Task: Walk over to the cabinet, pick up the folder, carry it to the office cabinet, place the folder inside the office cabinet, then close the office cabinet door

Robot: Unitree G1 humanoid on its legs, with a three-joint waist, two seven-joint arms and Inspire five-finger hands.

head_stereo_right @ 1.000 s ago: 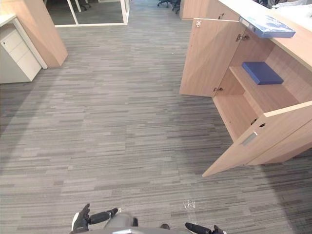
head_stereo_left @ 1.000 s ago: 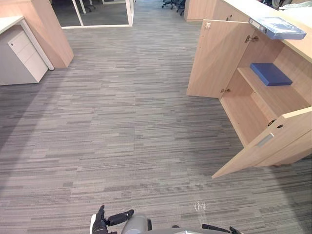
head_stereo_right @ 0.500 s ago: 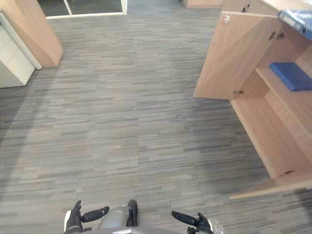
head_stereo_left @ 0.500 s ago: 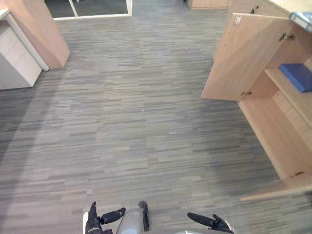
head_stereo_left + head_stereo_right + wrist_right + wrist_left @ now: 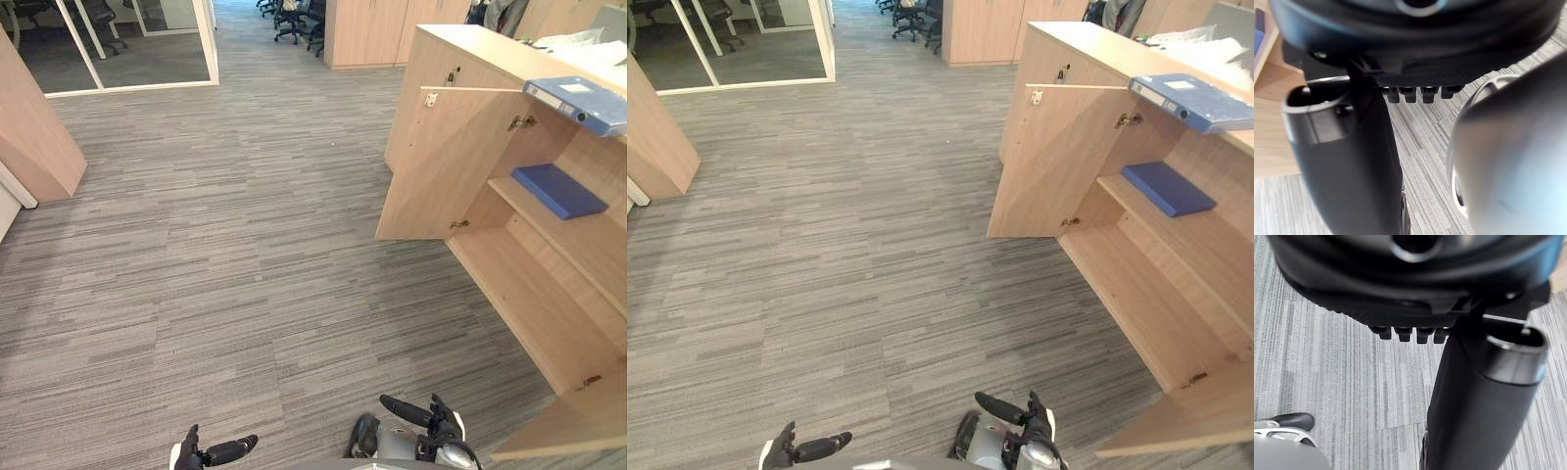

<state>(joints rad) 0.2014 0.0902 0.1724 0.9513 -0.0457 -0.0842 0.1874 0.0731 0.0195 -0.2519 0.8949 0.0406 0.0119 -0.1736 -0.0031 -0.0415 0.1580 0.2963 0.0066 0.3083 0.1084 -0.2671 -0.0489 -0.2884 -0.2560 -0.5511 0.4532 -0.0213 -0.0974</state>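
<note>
A blue-grey folder (image 5: 578,103) lies flat on top of the light wooden cabinet (image 5: 460,54) at the right. Both cabinet doors are open: the far one (image 5: 441,162) swings out over the carpet, and the near one (image 5: 578,431) juts out at the lower right. Inside, a dark blue folder (image 5: 558,189) rests on the shelf (image 5: 578,240). My left hand (image 5: 211,452) and right hand (image 5: 421,416) hang low at the view's bottom edge, well short of the cabinet. Both are open and hold nothing. Each wrist view looks down past straight fingers (image 5: 1410,334) and a thumb (image 5: 1347,161) onto carpet.
Grey striped carpet (image 5: 225,255) stretches ahead. A wooden panel (image 5: 34,137) stands at the left and a glass partition (image 5: 127,49) at the back left. Office chairs (image 5: 294,15) and more wooden cabinets (image 5: 367,29) stand far back. White plastic wrapping lies behind the cabinet.
The camera has swung and lifted, so the cabinet top with the folder and the far room show again. My right hand now sits higher in view and my left hand lower.
</note>
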